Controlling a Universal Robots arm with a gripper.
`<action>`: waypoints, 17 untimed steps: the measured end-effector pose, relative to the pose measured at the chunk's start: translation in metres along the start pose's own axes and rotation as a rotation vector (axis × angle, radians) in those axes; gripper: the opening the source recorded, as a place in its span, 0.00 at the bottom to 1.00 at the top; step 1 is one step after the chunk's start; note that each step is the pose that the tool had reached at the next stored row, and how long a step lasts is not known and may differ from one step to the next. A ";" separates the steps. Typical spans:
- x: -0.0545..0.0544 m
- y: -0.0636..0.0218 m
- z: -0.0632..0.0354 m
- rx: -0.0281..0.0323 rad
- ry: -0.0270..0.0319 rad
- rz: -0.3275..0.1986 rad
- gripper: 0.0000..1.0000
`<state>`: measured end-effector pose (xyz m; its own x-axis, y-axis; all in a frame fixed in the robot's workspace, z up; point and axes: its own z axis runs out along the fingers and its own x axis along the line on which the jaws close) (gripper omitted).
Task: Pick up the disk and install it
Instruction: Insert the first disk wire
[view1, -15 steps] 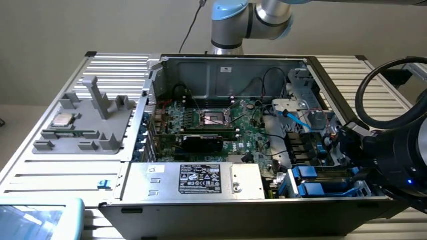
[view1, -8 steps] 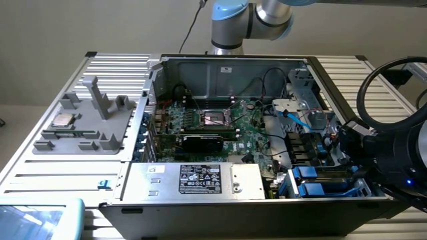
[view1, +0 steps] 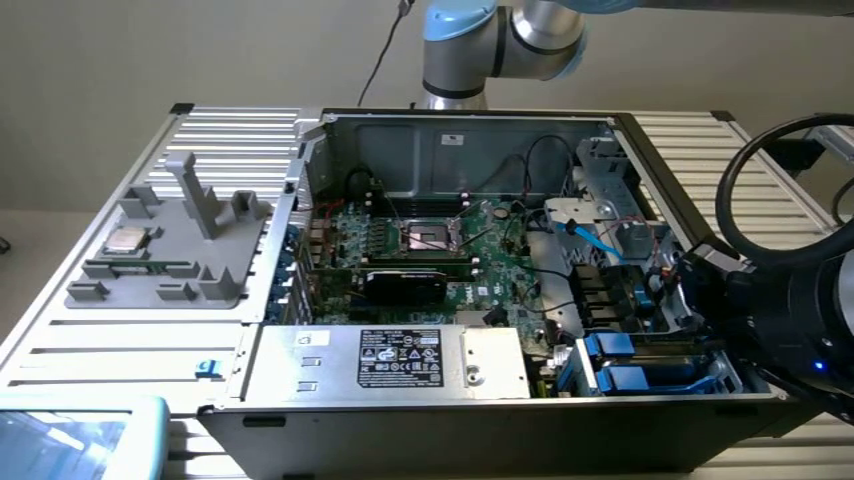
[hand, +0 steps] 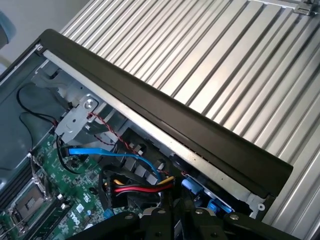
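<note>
A bench (view1: 80, 330) of ribbed silver metal slats carries an open computer case (view1: 454, 125), its circuit board facing up. On the exterior view's left a grey tray (view1: 214, 270) rests on the slats with a small silver chip (view1: 127, 238) on it. A silver box (view1: 400, 360) with a black-and-white sticker fills the case's near edge. A pale wall shows beyond the bench. The arm (view1: 494, 40) rises behind the case. The disk (view1: 641, 378), known by its blue bracket, sits in the bay at the case's corner, on the exterior view's lower right. The pincer (hand: 175, 212) hangs just above that corner, nearly closed.
</note>
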<state>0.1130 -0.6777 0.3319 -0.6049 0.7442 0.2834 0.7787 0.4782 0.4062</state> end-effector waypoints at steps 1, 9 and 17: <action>0.000 -0.0001 0.0000 -0.0002 0.0006 0.000 0.19; -0.001 -0.0005 -0.0001 -0.0002 0.0024 -0.002 0.16; -0.001 -0.0005 -0.0001 0.0064 -0.0059 -0.004 0.16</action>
<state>0.1130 -0.6786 0.3315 -0.6070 0.7450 0.2766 0.7773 0.4842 0.4018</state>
